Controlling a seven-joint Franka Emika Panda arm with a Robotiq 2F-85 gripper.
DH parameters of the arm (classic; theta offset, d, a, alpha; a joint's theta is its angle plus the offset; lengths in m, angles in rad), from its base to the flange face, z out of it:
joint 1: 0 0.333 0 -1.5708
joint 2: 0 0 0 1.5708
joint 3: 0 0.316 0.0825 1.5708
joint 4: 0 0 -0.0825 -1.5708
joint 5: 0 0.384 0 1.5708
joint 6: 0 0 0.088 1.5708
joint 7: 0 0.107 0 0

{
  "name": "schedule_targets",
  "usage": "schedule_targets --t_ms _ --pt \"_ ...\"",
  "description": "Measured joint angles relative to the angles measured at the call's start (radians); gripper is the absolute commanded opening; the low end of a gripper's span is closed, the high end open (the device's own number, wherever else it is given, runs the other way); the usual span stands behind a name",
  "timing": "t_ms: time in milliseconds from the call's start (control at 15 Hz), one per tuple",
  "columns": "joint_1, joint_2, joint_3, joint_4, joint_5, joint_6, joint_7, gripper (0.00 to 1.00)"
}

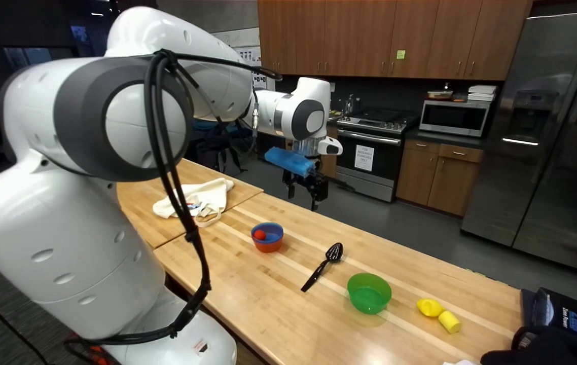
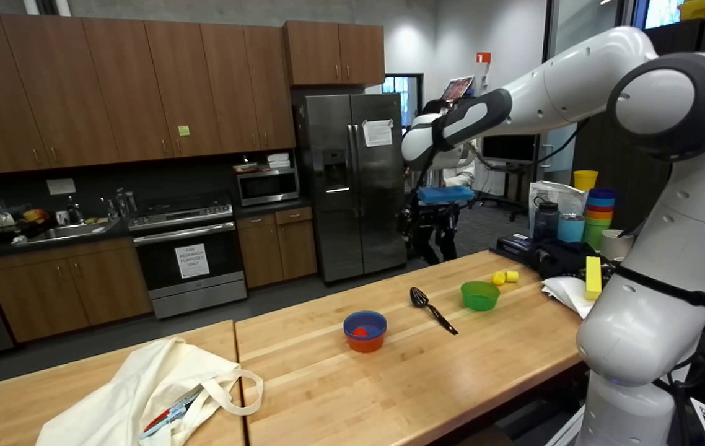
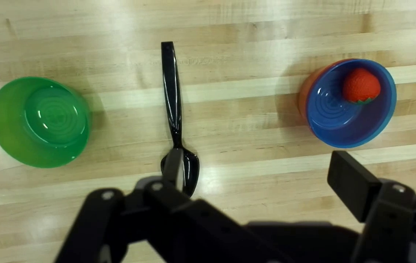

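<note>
My gripper (image 3: pixel 261 173) hangs open well above the table, with nothing between its fingers; in both exterior views it is clear of everything below. A black slotted spoon (image 3: pixel 172 91) lies flat under it, its head partly hidden behind one finger (image 3: pixel 173 164) in the wrist view. To the right there, a blue bowl (image 3: pixel 334 109) sits inside an orange-red bowl (image 2: pixel 365 344) and holds a red strawberry (image 3: pixel 361 86). On the spoon's other side stands a green bowl (image 3: pixel 40 122). Beyond it lie a yellow lemon (image 1: pixel 429 307) and a yellow cylinder (image 1: pixel 449 322).
A cream cloth bag (image 2: pixel 135 390) with red and light-blue items lies on the adjoining table. At the opposite end are a black box (image 1: pixel 572 317), dark cloth, white paper (image 2: pixel 566 294), a yellow block (image 2: pixel 593 279), a dark bottle (image 2: pixel 546 220) and stacked cups (image 2: pixel 598 217).
</note>
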Motion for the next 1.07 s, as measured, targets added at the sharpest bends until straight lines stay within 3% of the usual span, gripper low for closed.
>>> schedule_targets --t_ms 1067 --pt "0.0 0.257 0.007 0.114 -0.03 -0.012 0.071 1.0"
